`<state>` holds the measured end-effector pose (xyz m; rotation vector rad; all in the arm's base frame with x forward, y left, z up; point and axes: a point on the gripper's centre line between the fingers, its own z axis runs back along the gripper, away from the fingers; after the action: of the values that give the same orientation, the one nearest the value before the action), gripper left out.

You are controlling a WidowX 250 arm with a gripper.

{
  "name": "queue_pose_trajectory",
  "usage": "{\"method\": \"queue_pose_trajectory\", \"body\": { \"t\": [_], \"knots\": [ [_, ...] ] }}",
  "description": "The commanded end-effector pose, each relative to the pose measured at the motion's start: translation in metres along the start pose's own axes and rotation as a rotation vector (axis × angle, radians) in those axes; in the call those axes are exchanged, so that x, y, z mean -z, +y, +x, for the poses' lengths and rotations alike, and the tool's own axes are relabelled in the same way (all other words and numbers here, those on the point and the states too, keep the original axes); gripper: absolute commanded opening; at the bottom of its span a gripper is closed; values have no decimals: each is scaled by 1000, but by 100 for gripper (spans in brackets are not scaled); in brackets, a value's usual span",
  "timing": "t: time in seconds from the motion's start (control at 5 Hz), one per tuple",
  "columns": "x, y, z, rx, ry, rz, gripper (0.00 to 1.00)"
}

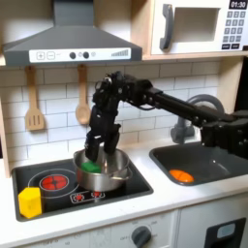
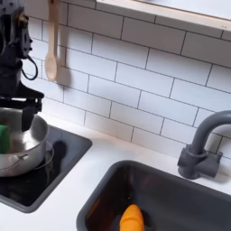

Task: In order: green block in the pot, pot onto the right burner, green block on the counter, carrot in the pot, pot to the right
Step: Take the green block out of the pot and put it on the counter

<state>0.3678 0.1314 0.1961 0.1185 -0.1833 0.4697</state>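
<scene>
The silver pot (image 1: 107,170) stands on the right half of the black stovetop (image 1: 136,182) in the first exterior view. The green block (image 1: 90,167) lies inside it by the left wall, and shows at the left edge of the pot (image 2: 20,149) as a green block (image 2: 4,137) in the second exterior view. My gripper (image 1: 99,152) hangs just above the pot's opening, over the block, with its fingers apart and not closed on anything. Both fingers show above the pot's rim. The orange carrot (image 1: 180,175) (image 2: 132,217) lies in the dark sink (image 1: 208,165) (image 2: 180,194). The pale counter (image 1: 170,199) (image 2: 77,171) surrounds both.
A yellow block (image 1: 30,201) sits at the stovetop's front left, near the red-ringed left burner (image 1: 55,180). The curved faucet (image 1: 201,105) (image 2: 204,144) rises behind the sink. Wooden utensils (image 1: 34,108) (image 2: 55,54) hang on the tiled wall. A range hood (image 1: 70,44) and microwave (image 1: 199,24) hang overhead.
</scene>
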Motion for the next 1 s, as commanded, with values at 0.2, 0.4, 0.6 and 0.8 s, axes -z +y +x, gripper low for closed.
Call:
{"method": "queue_pose_trajectory", "body": {
  "t": [0.2, 0.4, 0.6, 0.8],
  "knots": [
    [7, 15, 6, 2, -16, 6, 100],
    [10, 12, 5, 20, -15, 5, 100],
    [9, 13, 8, 17, -26, 4, 100],
    [10, 11, 8, 21, -23, -4, 100]
  ]
}}
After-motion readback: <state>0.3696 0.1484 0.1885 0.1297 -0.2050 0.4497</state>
